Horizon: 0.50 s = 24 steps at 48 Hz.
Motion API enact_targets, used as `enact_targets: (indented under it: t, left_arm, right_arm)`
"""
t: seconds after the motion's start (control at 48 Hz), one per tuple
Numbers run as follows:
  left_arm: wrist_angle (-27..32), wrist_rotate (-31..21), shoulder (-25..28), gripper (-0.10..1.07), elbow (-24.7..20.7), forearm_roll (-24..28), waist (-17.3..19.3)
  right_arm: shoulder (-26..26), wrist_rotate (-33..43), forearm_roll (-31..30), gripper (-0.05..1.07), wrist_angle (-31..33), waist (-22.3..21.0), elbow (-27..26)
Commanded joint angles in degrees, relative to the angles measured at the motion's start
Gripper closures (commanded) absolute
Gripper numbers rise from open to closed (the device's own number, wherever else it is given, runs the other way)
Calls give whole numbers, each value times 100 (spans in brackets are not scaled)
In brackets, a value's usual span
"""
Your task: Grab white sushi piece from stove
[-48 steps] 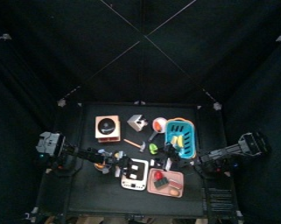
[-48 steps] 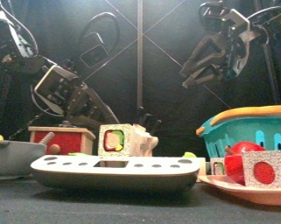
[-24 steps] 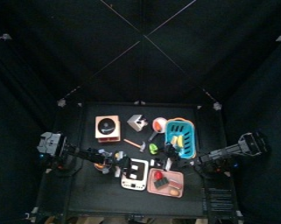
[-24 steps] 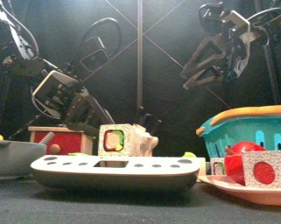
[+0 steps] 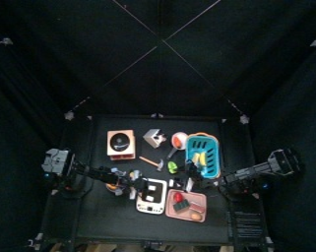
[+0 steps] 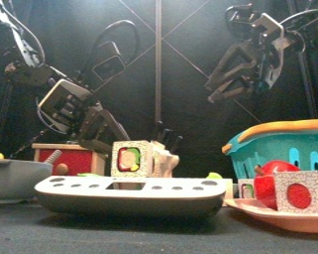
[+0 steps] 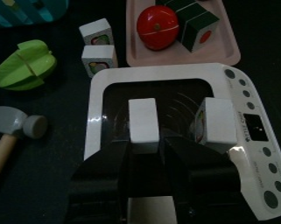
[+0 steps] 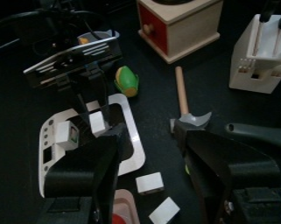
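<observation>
Jaws of the left gripper (image 7: 151,153) stand open, spread to either side of a white sushi (image 7: 143,121) that lies on the dark top of the stove (image 7: 250,166). A second white piece (image 7: 219,118) sits just beside it on the same dark panel, nearer the stove's button strip. Which of the two the task means I cannot say, but the jaws are lined up on the first. In the front view a sushi piece (image 6: 131,159) stands upright on the stove (image 6: 128,193), with the left arm slanting down behind it.

This looks like the approach step: the gripper hangs near the piece with nothing held. The next move likely calls for coming down until the jaw tips pass the piece's sides, then closing gently without nudging its neighbour.

Beyond the stove lie two more sushi pieces (image 7: 98,32), a green fruit (image 7: 25,66), a hammer (image 7: 11,131) and a pink tray (image 7: 224,44) with a tomato (image 7: 159,24). The right gripper (image 8: 154,153) rests high at the table's right side, jaws open and empty.

The left jaw tips merge into the dark stove top, so whether they touch the piece cannot be told. From above, everything is too small to tell.
</observation>
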Motion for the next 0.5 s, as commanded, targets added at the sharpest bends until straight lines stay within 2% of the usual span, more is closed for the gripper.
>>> enact_targets:
  t: [0.0, 0.479]
  left_arm:
    - [-26, 0, -193, 41, -70, 9, 9]
    - [141, 0, -413, 41, 9, 9, 9]
  right_arm:
    - [-62, 0, 0, 19, 26, -18, -35]
    - [-62, 9, 9, 19, 26, -18, -53]
